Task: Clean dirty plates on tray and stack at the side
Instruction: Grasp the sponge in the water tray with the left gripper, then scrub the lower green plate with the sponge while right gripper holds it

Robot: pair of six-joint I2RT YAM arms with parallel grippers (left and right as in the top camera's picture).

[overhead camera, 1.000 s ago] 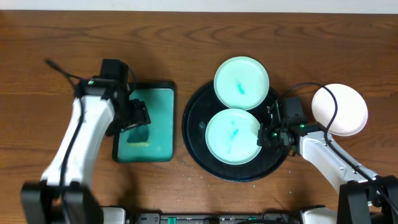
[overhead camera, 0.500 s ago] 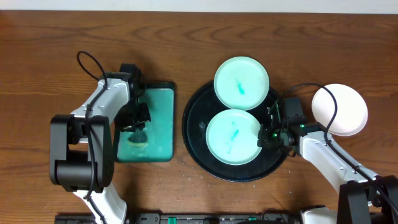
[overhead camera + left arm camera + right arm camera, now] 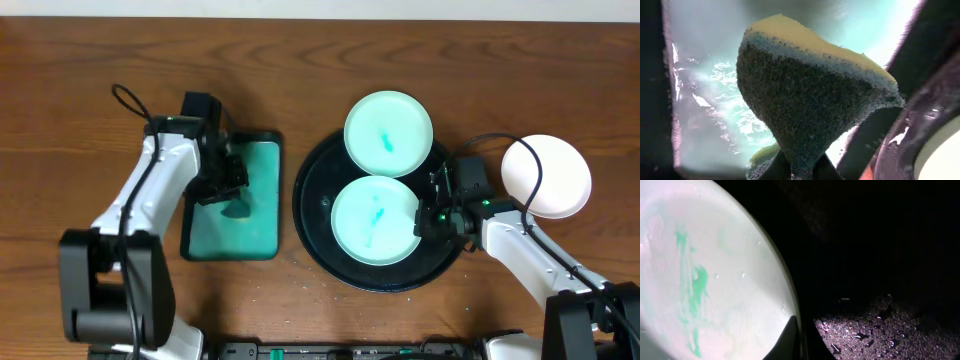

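My left gripper [image 3: 230, 192] is shut on a dark sponge with a yellow back [image 3: 810, 95], pinching its narrow end over the teal container [image 3: 255, 165]. The sponge [image 3: 238, 208] hangs just above the container's wet floor [image 3: 705, 100]. Two pale-mint plates with teal smears lie on the black tray [image 3: 312, 205]: one at the far rim [image 3: 388, 133], one nearer [image 3: 373, 220]. My right gripper [image 3: 420, 222] is shut on the nearer plate's right edge. The right wrist view shows that plate [image 3: 715, 275], the jaws of my right gripper [image 3: 800, 340] on its rim, and the tray [image 3: 880, 255].
A clean white plate [image 3: 546, 176] sits on the wooden table to the right of the tray. The tray floor carries water droplets [image 3: 875, 325]. The right arm's cable loops between the tray and the white plate.
The left gripper has come down and shut on the sponge in the container. Its arm has swung. The right arm and the plates have not moved.
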